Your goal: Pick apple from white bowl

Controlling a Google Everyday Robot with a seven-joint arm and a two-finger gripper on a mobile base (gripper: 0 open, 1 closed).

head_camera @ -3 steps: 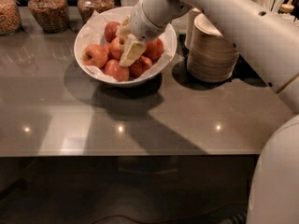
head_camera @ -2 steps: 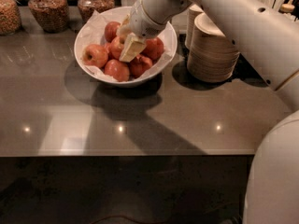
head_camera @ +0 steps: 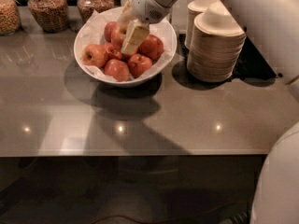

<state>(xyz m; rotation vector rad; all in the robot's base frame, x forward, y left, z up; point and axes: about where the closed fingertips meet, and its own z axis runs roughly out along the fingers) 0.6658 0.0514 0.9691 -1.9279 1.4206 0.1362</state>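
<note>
The white bowl [head_camera: 164, 37], lined with crinkled white paper, stands at the back of the grey counter and holds several red apples. The palest apple [head_camera: 95, 55], with a yellow-orange blush, lies at the bowl's left side. My gripper [head_camera: 128, 42] reaches down from the upper right into the middle of the bowl. It sits among the deeper red apples [head_camera: 150, 46], to the right of the pale one. It hides part of the apples under it.
Two tall stacks of cream disposable bowls [head_camera: 215, 48] stand just right of the white bowl. Three glass jars of nuts and grains [head_camera: 46, 10] line the back left. My white arm [head_camera: 261, 17] crosses the upper right. The counter's front edge [head_camera: 140, 154] runs across the middle.
The gripper and the wrist have risen a little over the bowl. The apples have not visibly moved.
</note>
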